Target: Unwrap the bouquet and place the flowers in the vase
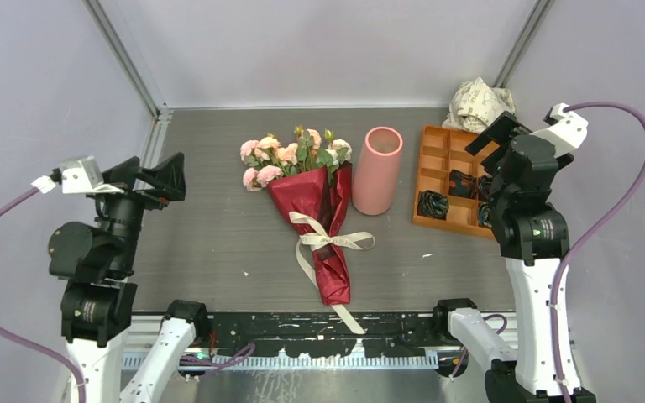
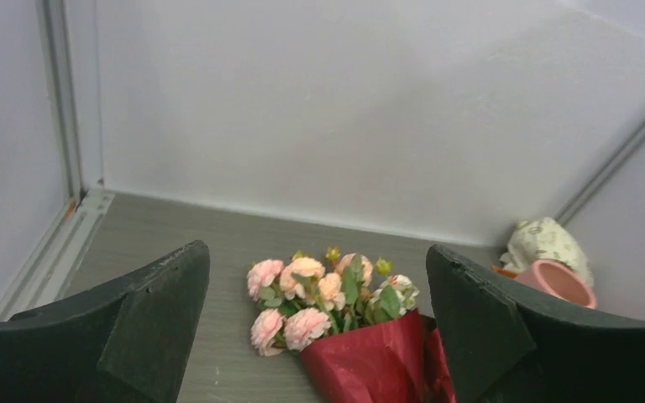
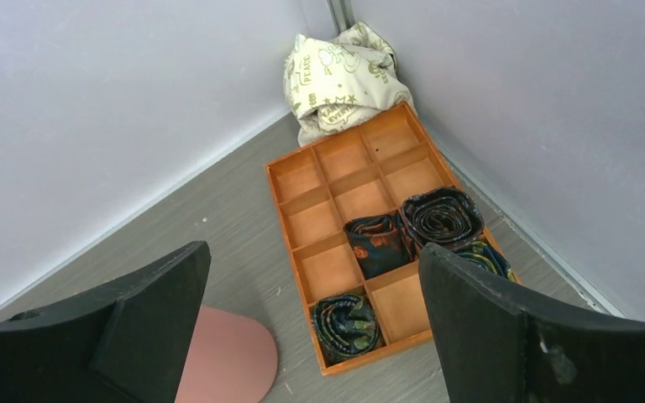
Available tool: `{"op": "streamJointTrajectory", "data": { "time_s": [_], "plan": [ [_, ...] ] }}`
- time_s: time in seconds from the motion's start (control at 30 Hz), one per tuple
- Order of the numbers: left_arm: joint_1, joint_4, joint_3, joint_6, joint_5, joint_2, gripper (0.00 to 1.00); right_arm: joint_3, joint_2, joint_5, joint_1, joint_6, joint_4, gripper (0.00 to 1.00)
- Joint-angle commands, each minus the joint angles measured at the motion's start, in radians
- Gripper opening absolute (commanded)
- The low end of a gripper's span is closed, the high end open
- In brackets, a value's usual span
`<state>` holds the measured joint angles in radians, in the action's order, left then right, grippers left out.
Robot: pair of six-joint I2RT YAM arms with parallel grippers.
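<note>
Nearest the overhead camera, the arms stand apart, the left pincer (image 1: 168, 180) and right pincer (image 1: 494, 137) both gaping and empty. The bouquet (image 1: 323, 218) lies mid-desk (image 1: 210, 235), tied by its cream ribbon (image 1: 329, 240) in red paper, just left of the vase (image 1: 377, 172), so every step seems yet to do. From the left wrist, the flowers (image 2: 319, 294) point toward the far wall and slightly left, the long axis running near-to-far with the stem end toward the bases; from the right wrist, only the vase's edge shows beside an orange tray (image 3: 336, 220).

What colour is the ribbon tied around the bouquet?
The ribbon is cream; clearest in the top external view.
</note>
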<state>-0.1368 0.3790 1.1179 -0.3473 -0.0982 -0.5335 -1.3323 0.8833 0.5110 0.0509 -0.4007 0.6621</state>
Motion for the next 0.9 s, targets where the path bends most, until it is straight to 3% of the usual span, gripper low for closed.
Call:
{"op": "streamJointTrajectory", "data": {
  "time_s": [0.0,0.07,0.17,0.37,0.43,0.53,0.67,0.73,0.87],
  "plan": [
    [-0.004,-0.058,0.138,-0.013,0.094,-0.028,1.00,-0.183,0.019,-0.016,0.001,0.034,0.048,1.00],
    [-0.003,-0.039,0.213,-0.221,0.001,-0.072,1.00,-0.279,0.056,-0.009,0.002,0.031,0.085,0.99],
    [-0.003,-0.080,0.291,-0.299,0.145,-0.122,1.00,-0.360,0.072,-0.057,0.001,0.010,0.069,1.00],
    [-0.003,-0.152,0.207,-0.589,0.007,-0.031,1.00,-0.265,-0.004,-0.329,0.002,-0.151,-0.217,1.00],
    [-0.003,-0.199,0.169,-0.588,-0.036,0.030,1.00,-0.342,0.051,-0.383,0.002,-0.180,-0.211,0.99],
    [-0.003,-0.255,0.171,-0.436,0.005,0.050,0.95,-0.603,0.254,-0.489,0.001,-0.178,0.013,1.00],
    [-0.003,-0.192,0.258,-0.320,0.070,-0.057,0.77,-0.838,0.435,-0.701,0.035,-0.216,0.130,0.99],
    [-0.003,-0.007,0.402,-0.317,0.079,-0.195,0.70,-0.904,0.479,-0.621,0.166,-0.163,0.195,0.99],
    [-0.003,0.331,0.703,-0.290,0.223,-0.577,0.46,-1.074,0.595,-0.269,0.493,-0.032,0.394,0.99]
  ]
}}
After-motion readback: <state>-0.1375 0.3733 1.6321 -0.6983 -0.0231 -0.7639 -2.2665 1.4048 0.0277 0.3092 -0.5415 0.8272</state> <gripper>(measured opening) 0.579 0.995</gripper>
